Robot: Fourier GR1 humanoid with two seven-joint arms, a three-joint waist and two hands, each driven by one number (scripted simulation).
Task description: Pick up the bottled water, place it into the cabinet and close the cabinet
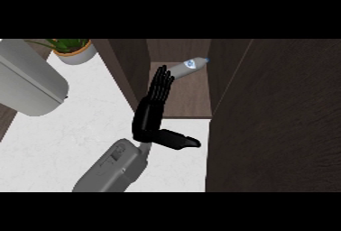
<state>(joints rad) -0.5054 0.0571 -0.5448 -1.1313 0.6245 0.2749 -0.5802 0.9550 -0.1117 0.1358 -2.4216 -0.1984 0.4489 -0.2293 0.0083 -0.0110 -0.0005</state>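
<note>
The bottled water (188, 66) lies tilted inside the open cabinet (181, 97), toward 12 o'clock, its cap pointing to 2 o'clock. The left hand (152, 118) reaches in with fingers straight, fingertips just beside the bottle, thumb out toward 4 o'clock, holding nothing.

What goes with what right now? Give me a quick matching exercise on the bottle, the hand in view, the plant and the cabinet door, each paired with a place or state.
Things:
1. bottled water
2. left hand
3. potted plant
4. cabinet door

Places or states:
A. swung open at the view's right
B. on the counter at the upper left
C. lying tilted inside the cabinet, at the back
D. fingers straight, reaching into the cabinet opening

Pairs: 1-C, 2-D, 3-B, 4-A
</note>
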